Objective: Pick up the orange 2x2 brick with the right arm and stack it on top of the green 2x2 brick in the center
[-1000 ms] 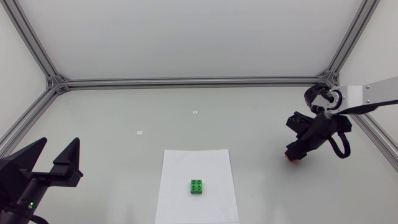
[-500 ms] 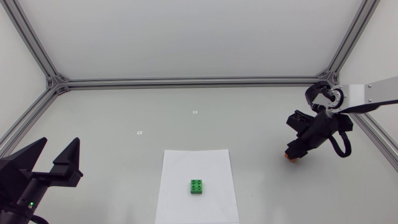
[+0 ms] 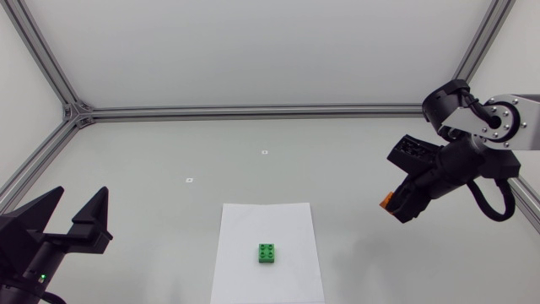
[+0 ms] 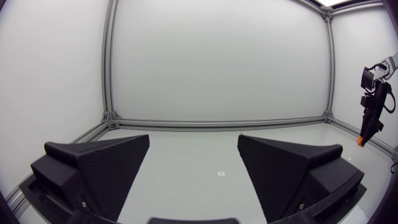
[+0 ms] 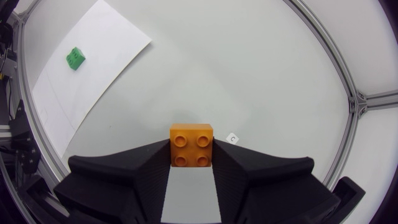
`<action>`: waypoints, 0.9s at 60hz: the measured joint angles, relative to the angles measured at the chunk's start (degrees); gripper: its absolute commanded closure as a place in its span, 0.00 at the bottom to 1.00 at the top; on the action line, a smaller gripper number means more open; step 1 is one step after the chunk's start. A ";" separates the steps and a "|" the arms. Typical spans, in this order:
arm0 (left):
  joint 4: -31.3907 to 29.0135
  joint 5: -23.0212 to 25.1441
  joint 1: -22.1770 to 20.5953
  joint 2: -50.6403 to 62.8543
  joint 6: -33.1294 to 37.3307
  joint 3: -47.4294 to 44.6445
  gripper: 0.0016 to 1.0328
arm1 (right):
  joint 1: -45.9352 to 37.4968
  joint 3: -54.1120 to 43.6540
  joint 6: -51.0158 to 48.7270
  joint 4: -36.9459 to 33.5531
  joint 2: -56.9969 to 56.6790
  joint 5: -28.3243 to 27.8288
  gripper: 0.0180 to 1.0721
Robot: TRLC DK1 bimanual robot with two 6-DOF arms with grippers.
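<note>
The orange brick (image 5: 191, 145) is a bright, square block with four round studs in a two-by-two set on top (the studs face the wrist camera). It is pinched from two sides between the black fingers of the right tool (image 3: 391, 203), which is closed on it. Only the brick's smooth side walls are covered by the fingers, and its studded face is in full sight. From overhead the brick shows as a small orange spot at the tool's tip, on the right side of the surface (image 3: 169, 152) and well apart from the green brick (image 3: 268, 253). The green brick, also with four studs, sits on a white sheet of paper (image 3: 253, 224) in the near middle, toward the sheet's near end. The left tool (image 3: 81, 194) is at the near left corner, its two wedge fingers spread wide with nothing between them.
</note>
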 measured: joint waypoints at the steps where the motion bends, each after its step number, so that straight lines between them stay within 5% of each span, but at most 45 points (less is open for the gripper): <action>1: 0.00 0.00 0.02 0.00 0.00 0.00 0.04 | 1.18 -0.48 0.00 -0.17 -0.48 0.00 0.95; 25: 0.02 0.02 0.00 0.00 0.00 0.00 0.04 | 24.41 -6.23 1.01 1.60 -5.55 2.62 0.95; 54: 0.00 0.00 0.02 0.00 0.02 0.00 0.04 | 42.12 0.70 2.64 1.46 9.44 5.64 0.95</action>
